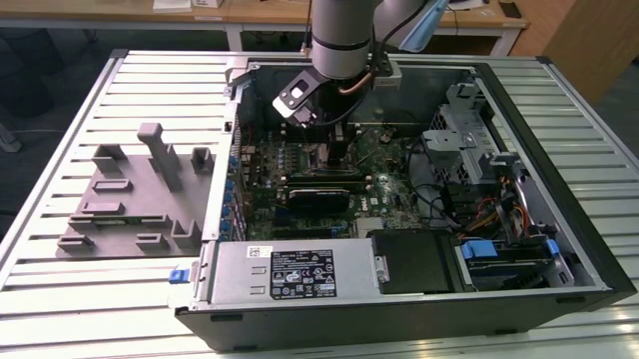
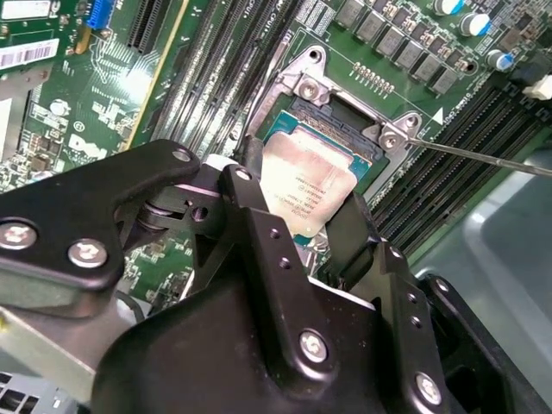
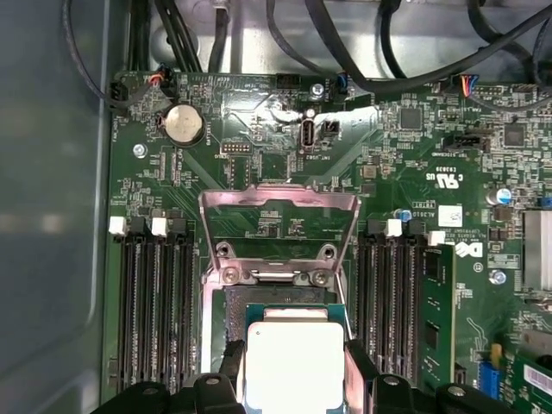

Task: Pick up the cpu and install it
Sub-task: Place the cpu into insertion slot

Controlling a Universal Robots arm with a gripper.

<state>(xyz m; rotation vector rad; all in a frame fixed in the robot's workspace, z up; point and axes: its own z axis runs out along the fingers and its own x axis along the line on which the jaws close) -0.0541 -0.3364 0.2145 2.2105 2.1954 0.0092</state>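
The cpu [image 2: 304, 181] was right there over the open socket [image 2: 345, 121], silvery top up, lined up closely with the frame beneath, though whether its underside touched the contacts could not be told. The gripper [image 2: 297, 197] had it pinched, black fingers [image 2: 352, 226] closed against two opposite edges, so the pick-up was done and the carry into the machine as well. And the install? Unfinished, by the look of it: in the first wrist view the load plate [image 3: 278, 216] stood swung up and away from the socket, and in the second wrist view the thin metal lever [image 2: 483, 157] stuck out free to one side, with nothing clamped down. Around the socket lay the green motherboard [image 3: 259, 155], memory slots on either side. Out wide in the exterior view, the arm [image 1: 340, 37] reached down into an open computer case [image 1: 589, 247] lying on a slatted metal table [image 1: 60, 292], a grey fixture block [image 1: 120, 202] off to the exterior view's left, wooden desks [image 1: 269, 11] behind.
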